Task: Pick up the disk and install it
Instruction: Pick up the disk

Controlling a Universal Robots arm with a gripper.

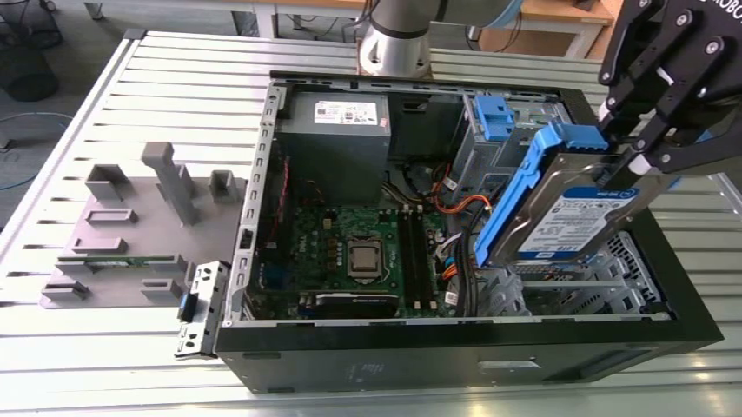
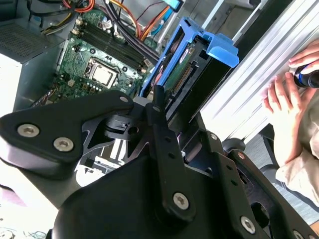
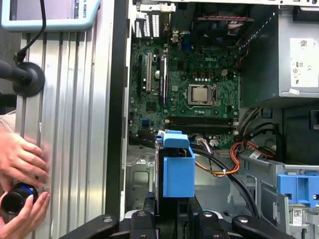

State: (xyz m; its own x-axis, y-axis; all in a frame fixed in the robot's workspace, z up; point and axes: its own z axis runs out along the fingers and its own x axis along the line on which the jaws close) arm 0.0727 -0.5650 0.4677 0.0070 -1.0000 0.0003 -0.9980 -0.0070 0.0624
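Grips the disk (image 1: 574, 217) by its upper end with the gripper (image 1: 623, 169), fingers pressed shut on it, as seen in the exterior view. Holds it tilted, nearly on edge, over the open computer case (image 1: 464, 356) toward the exterior view's right, beside the motherboard (image 1: 360, 248). Lower end close to the perforated metal cage (image 1: 557, 291); touching or not, cannot tell. Seen there too: white-and-blue label facing the camera, blue rail (image 1: 516, 187) along the edge toward the exterior view's left, grey power supply (image 1: 336, 130) in the case's far corner, a bare blue clip (image 1: 493, 113) in the bay, and a grey fixture (image 1: 128, 217) on the slatted table (image 1: 174, 78), apart from the case.

From the first wrist view: blue end of the disk (image 3: 178, 172) just ahead of the gripper (image 3: 174, 216), orange cables (image 3: 224, 167) near it, and a person's hands (image 3: 20, 159) around a dark round object (image 3: 17, 198) outside the case wall.

From the second wrist view: connector edge of the disk (image 2: 182, 74), a black finger (image 2: 160, 119) laid against it.
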